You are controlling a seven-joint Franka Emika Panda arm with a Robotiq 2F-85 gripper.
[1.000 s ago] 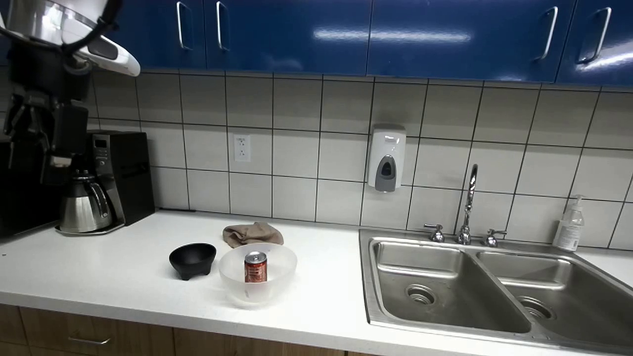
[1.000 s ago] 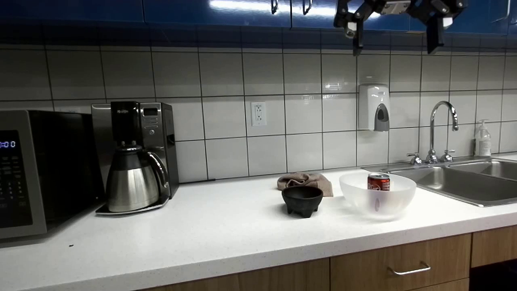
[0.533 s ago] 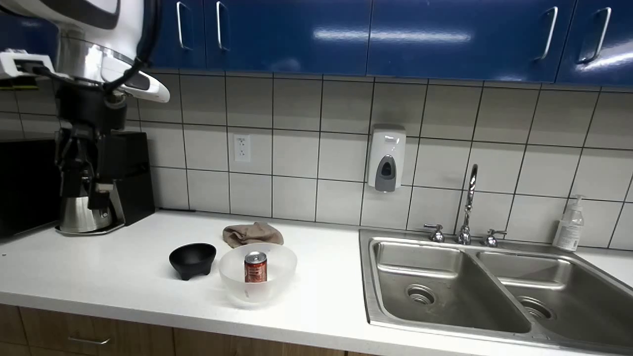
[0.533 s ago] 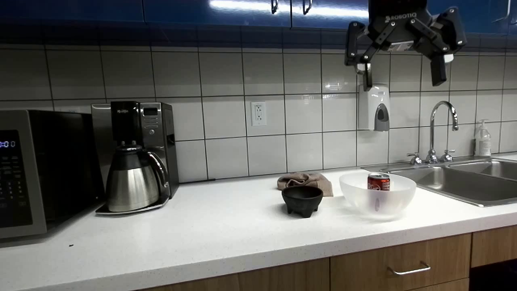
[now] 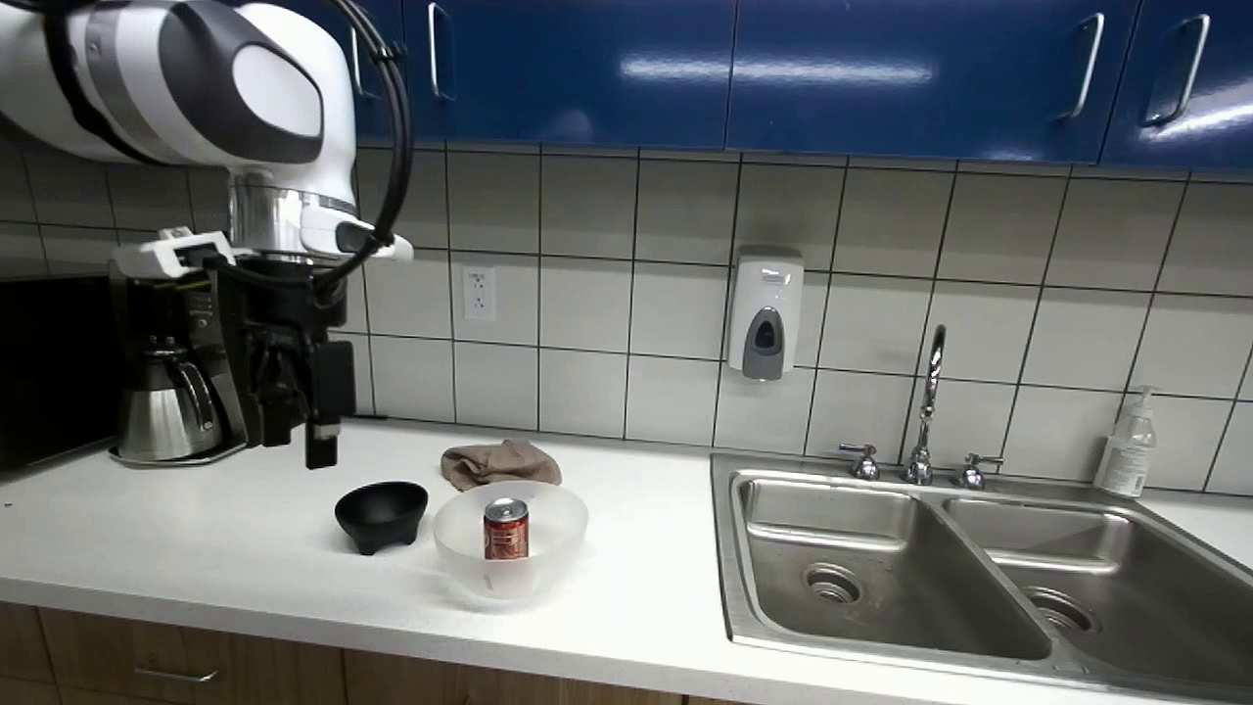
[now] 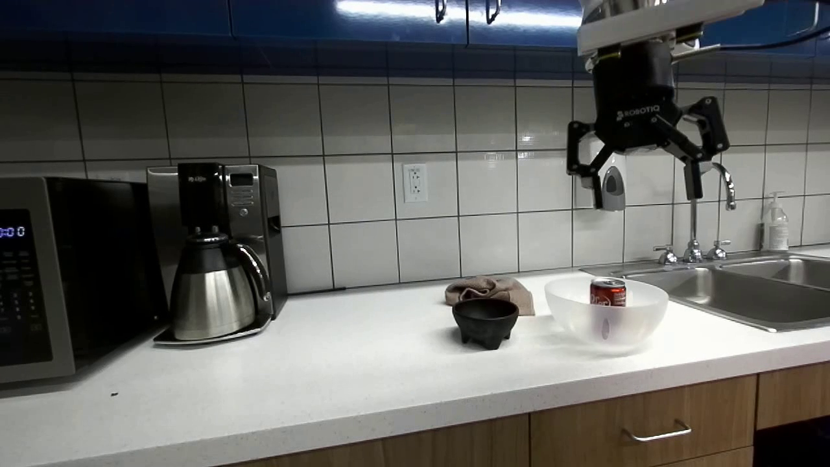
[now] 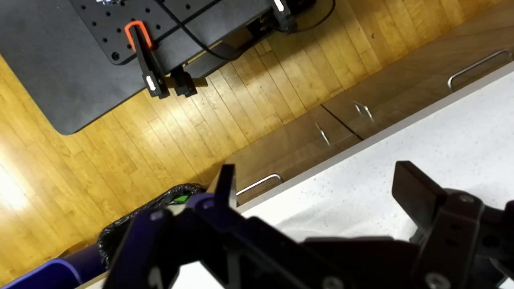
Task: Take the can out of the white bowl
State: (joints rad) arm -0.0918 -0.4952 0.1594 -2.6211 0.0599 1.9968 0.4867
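The can (image 5: 506, 537) is small and red with a silvery top. It stands upright inside the white bowl (image 5: 563, 548), which is pale and translucent. Both also show in an exterior view, with the can (image 6: 608, 294) rising to about the height of the bowl (image 6: 626, 327) rim. My gripper (image 5: 300, 441) is black, points down and is well above the counter. It is open and empty, with its fingers wide apart (image 6: 646, 198). In the wrist view the gripper (image 7: 315, 168) has bare counter and floor between its fingers; the can and the white bowl are out of that view.
A small black bowl (image 5: 382, 517) stands beside the white bowl. A brown cloth (image 5: 501, 463) lies behind them. The steel sink (image 5: 729, 548) is on one side; a coffee maker (image 6: 266, 220) and a microwave (image 6: 59, 279) are on the other. Blue cabinets (image 5: 587, 73) hang above.
My open gripper has come down and moved right toward the bowls in an exterior view, with more of the arm now showing. The can and both bowls have not moved.
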